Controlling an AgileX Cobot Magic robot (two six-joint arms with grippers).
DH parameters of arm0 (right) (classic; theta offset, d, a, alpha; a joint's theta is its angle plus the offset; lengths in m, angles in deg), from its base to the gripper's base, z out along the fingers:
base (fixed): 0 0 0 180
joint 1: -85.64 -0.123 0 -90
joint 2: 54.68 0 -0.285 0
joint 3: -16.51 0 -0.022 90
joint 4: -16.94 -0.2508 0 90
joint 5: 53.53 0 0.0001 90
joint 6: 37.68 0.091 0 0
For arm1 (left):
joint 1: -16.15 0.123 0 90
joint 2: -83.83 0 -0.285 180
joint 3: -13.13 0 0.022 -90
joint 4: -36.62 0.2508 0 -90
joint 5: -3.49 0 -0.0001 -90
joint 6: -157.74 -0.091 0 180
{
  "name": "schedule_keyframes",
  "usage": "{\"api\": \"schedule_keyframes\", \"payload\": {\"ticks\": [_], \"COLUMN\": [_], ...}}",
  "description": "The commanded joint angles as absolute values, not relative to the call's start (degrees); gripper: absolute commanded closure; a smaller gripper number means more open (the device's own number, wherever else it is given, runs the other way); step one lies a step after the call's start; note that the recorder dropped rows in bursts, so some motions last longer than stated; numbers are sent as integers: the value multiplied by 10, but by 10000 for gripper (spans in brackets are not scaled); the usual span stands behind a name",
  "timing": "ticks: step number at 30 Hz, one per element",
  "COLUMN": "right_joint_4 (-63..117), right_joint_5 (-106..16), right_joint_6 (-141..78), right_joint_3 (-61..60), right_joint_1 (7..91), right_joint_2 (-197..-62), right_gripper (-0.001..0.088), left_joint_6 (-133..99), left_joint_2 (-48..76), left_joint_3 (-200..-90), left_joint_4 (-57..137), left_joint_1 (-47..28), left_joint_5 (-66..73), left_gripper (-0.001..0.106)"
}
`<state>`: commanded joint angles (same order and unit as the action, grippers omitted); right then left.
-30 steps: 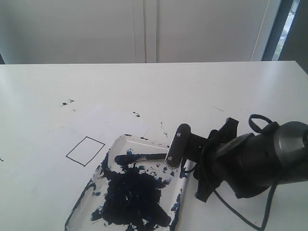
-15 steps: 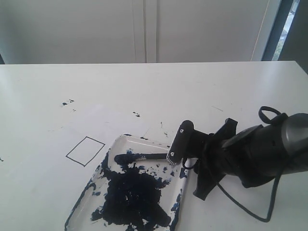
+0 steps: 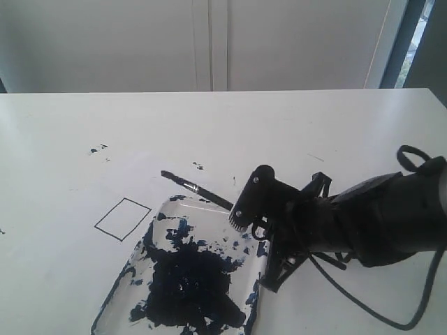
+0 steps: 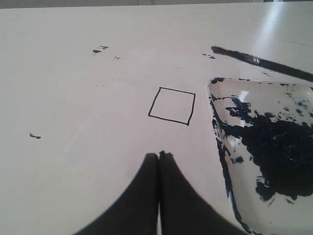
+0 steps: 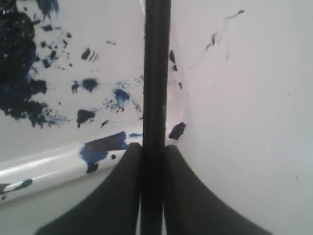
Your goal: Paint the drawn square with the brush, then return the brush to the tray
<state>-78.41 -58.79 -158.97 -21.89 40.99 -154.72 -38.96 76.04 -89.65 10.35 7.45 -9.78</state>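
Nearest the viewer, the tray (image 3: pixel 202 213) lies on the white table (image 3: pixel 209 125). It is clear plastic with rounded corners, its floor covered by a large blue-black paint blotch (image 3: pixel 188 283) with splatter toward the walls.

To its right, the dark right arm reaches in from the right edge, and a black cable (image 3: pixel 363 300) loops on the table beneath it. The right tool (image 3: pixel 239 213) hangs over the tray's far right corner, clamped on the brush (image 3: pixel 198 189). The right wrist view shows both fingers pressed against the thin black shaft (image 5: pixel 156 73), one on each side (image 5: pixel 153 149), above the paint-spotted tray rim (image 5: pixel 49 164).

From the grip the brush slants away to the left, past the tray's far rim, its dark tip out over the table. Whether the tip touches the surface cannot be told.

Left of the tray's far corner, just beside it and apart from the brush tip, is the drawn square (image 3: pixel 123 219), a thin black outline with a blank interior. The left wrist view shows the left tool (image 4: pixel 159 156) with its fingers together and nothing between them, the square (image 4: pixel 172 105) ahead of the tips, and the tray (image 4: pixel 254 88) and brush (image 4: pixel 261 62) off to one side.

Farther back, small paint specks (image 3: pixel 98 149) dot the table. Behind its far edge stands a pale wall (image 3: pixel 209 42).
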Motion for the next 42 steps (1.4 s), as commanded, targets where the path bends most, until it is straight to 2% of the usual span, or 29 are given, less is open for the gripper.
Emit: {"api": "schedule_keyframes", "payload": {"ticks": [3,22,34,42], "right_joint_4": [-830,-830,-830,-830], "right_joint_5": [-588,-571,-545,-548], "right_joint_6": [-1590,-1454,-1529,-1550], "right_joint_3": [-219,-219,-219,-219], "right_joint_1": [410,410,410,410], "right_joint_2": [-1514,-1335,-1183,-1151], "right_gripper": [868,868,868,868], "left_joint_6": [-390,-390,-390,-390], "left_joint_2": [760,760,760,760], "left_joint_3": [-896,-896,-896,-896], "left_joint_4": [104,104,104,104], "left_joint_1": [75,75,75,75], "left_joint_5": [-98,-98,-98,-98], "left_gripper": [1053,1053,1053,1053]}}
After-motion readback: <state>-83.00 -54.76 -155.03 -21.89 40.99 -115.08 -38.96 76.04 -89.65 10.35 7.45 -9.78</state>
